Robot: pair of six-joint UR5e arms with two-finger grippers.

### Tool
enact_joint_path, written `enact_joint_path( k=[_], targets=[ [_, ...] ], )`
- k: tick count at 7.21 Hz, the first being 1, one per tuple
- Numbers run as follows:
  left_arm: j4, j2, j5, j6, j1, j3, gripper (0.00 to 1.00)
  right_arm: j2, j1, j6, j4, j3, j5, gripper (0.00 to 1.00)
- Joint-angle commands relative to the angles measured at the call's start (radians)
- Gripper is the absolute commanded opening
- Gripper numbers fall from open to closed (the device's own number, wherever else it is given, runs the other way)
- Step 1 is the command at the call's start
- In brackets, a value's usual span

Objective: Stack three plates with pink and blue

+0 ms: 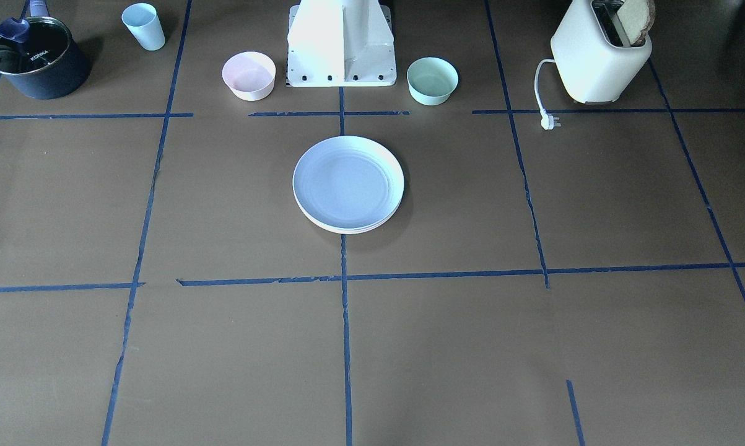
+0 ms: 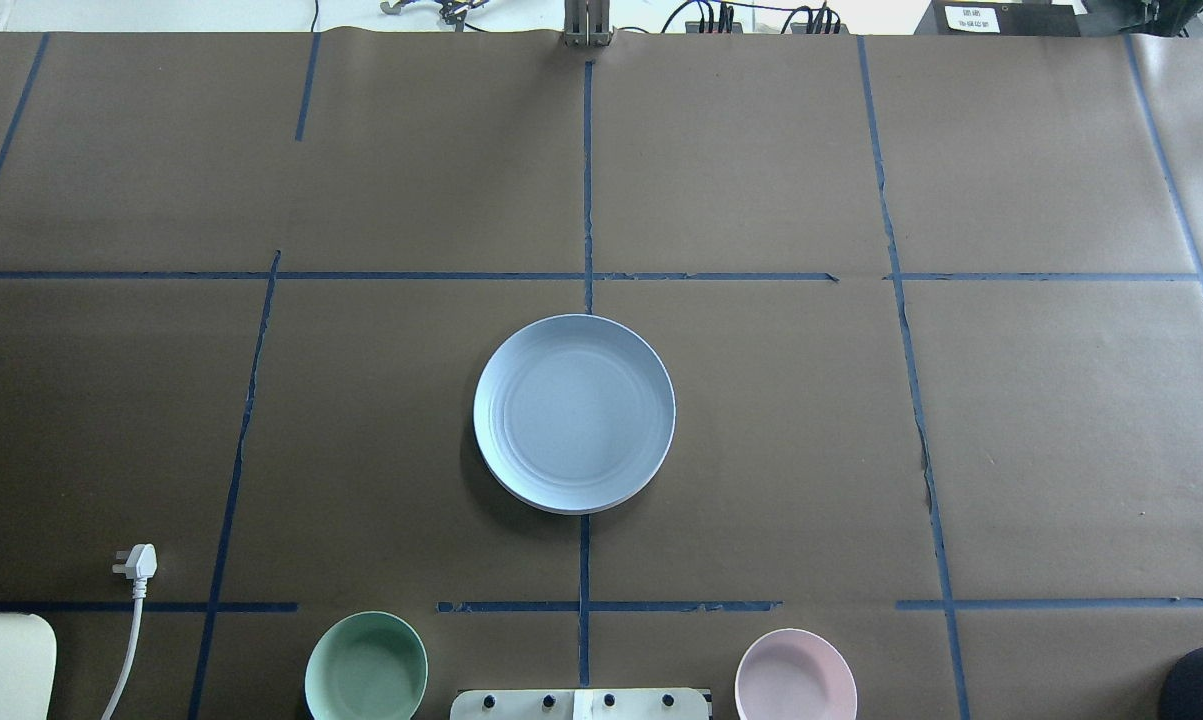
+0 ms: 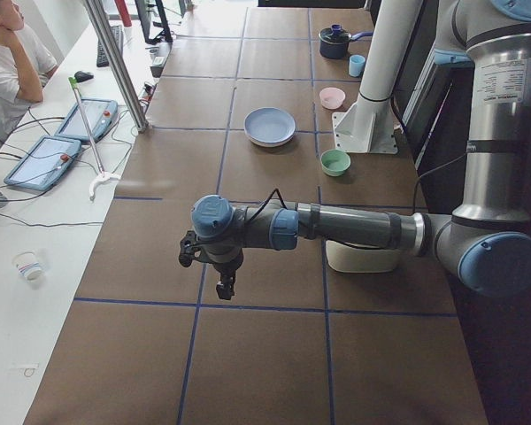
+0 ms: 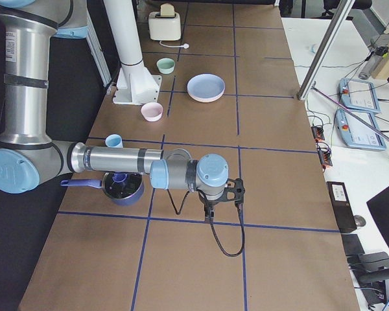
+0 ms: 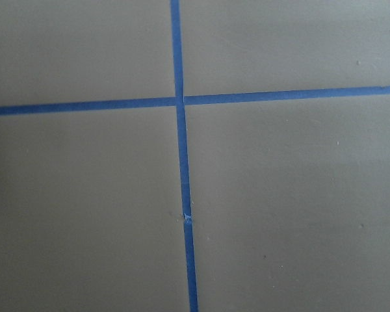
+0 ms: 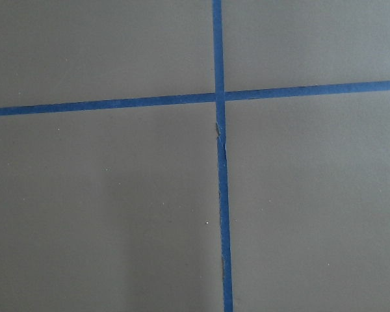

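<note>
Exterior left view shows the left gripper hanging over the brown paper-covered table; it is too small to tell whether its fingers are wide or narrow. In the exterior right view, the right gripper is equally unreadable. Well apart from both, at the table's centre, the pale blue round matte plate tops a stack, with thin pale rims showing beneath it.

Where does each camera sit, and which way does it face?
Front-facing: across the table, facing the robot's base; blue plate central.
Overhead: behind the robot, looking down; only base edge shows.
Left: table's end; left arm near.
Right: opposite end; right arm near.
Left wrist: down on tape cross; no body.
Right wrist: likewise.
Shared: all exterior views show the blue plate.
</note>
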Motion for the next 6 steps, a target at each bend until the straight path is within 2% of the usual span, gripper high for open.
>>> enact_joint_path(
  k=[1, 2, 4, 6],
  targets=[
    [-0.011, 0.013, -0.001, 0.133, -0.008, -0.003, 1.00, 0.006, -0.001, 0.006, 0.001, -0.001, -0.041, 1.00],
    [0.001, 0.008, -0.004, 0.127, -0.008, 0.006, 1.00, 0.005, -0.001, 0.005, 0.001, -0.004, -0.041, 1.00],
    [0.128, 0.010, -0.008, 0.131, -0.026, -0.034, 1.00, 0.005, -0.001, 0.005, 0.001, -0.005, -0.041, 1.00],
    [0.127, 0.016, -0.004, 0.102, -0.031, -0.031, 1.00, -0.004, -0.001, 0.005, 0.002, -0.004, -0.039, 1.00]
  ],
)
